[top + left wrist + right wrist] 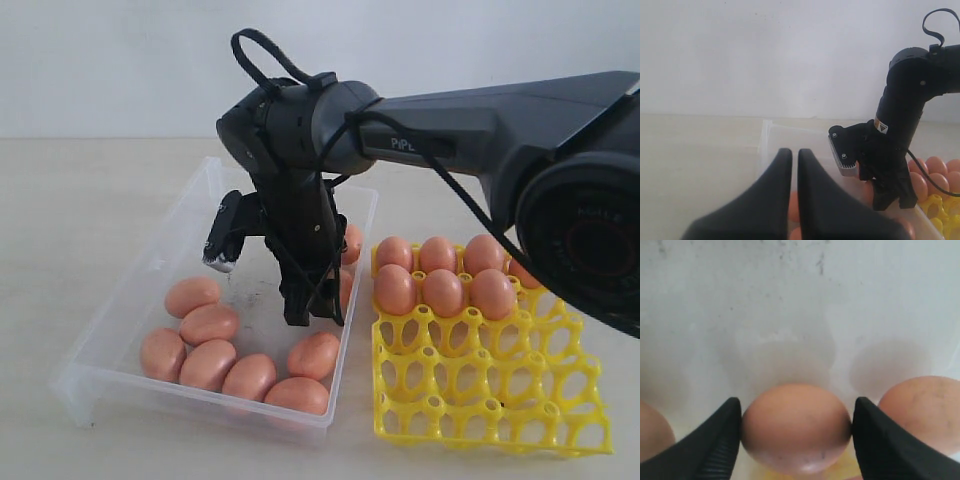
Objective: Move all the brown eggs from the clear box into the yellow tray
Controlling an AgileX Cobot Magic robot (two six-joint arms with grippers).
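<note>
While the right gripper reaches down into the clear box, loose brown eggs lie on their sides around and in front of it. The yellow tray, its far cups filled, sits just beyond the box wall.

From the left wrist, the left gripper is clenched on nothing, and the right arm stands ahead of it.

From the right wrist, both fingers touch one grasped egg. Its long axis runs from pad to pad, and a neighbouring egg crowds one finger's outer side.

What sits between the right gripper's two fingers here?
A brown egg fills the gap between the right gripper's fingers, as the right wrist view shows; both touch it.
</note>
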